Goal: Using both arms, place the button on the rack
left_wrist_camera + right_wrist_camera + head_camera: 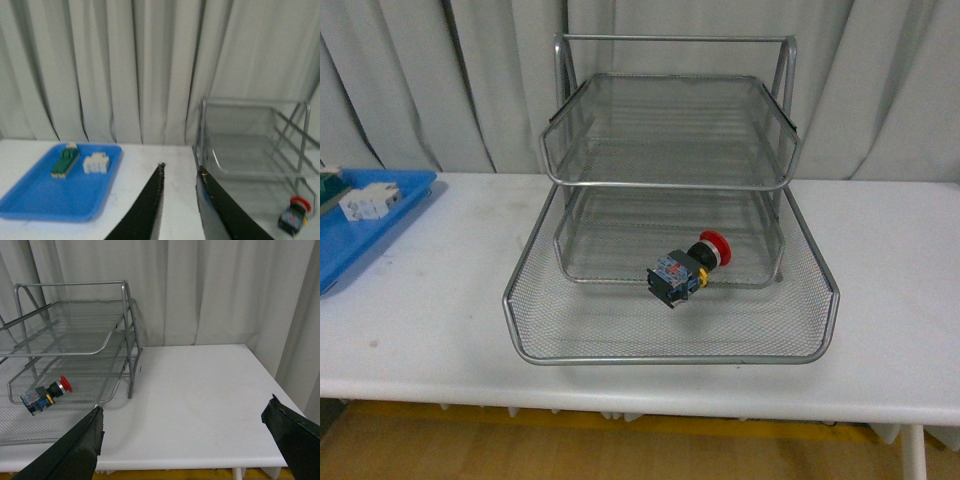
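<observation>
Looks done to me: your button (686, 267) sits in the rack (670, 130)'s bottom tier. Left hand (181, 170) is nearly shut and right hand (185, 407) is spread open, both holding nothing.

Rack (670, 186) set at middle of table (430, 320), curtain (900, 80) behind. Lowest tier (620, 325) extended nearward; button (686, 266) laid in it, seemingly just at middle tier's (620, 281) near rim, right of centre. Flat tray (350, 250) placed at left edge, blocks (370, 203) held in it.

You have 1 button (687, 265), 1 rack (665, 186) with 3 tiers, 1 blue tray (360, 245), 1 green-and-cream block (65, 161) and 1 cluster of white blocks (96, 163) on 1 table (900, 300)
</observation>
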### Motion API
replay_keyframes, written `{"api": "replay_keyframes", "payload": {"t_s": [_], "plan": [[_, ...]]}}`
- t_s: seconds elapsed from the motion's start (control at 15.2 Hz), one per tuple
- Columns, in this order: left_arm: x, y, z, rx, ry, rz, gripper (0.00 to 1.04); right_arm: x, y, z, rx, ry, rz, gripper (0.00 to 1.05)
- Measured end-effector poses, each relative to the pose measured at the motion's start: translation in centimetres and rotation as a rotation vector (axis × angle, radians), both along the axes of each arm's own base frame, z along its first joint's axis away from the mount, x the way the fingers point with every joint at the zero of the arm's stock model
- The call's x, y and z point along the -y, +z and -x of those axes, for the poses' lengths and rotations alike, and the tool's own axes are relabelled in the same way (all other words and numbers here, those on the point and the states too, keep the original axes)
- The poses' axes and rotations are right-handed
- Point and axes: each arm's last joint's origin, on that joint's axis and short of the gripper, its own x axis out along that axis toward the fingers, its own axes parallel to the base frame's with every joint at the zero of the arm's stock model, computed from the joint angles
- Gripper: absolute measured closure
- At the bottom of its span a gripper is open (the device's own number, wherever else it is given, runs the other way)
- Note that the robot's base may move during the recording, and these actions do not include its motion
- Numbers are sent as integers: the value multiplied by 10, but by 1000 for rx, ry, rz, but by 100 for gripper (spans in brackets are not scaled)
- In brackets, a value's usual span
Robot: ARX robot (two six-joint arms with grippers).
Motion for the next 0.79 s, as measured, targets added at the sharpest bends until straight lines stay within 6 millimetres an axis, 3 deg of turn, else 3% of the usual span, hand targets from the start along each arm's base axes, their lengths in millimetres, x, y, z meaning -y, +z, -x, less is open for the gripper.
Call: {"api": "replay_keyframes", "payload": {"t_s": [0.13,0.26,0.39,0.79], "plan": [[-9,-45,-4,-117,13,-1,103,0,0,0,-2,0,0,6],[-9,-49,9,-29,-4,-2,103,0,0,0,0,0,0,6],[-9,-74,6,-87,-3,-2,103,0,0,0,-1,0,0,6],[-9,-89,7,-71,-3,-1,103,0,0,0,0,0,0,6]]}}
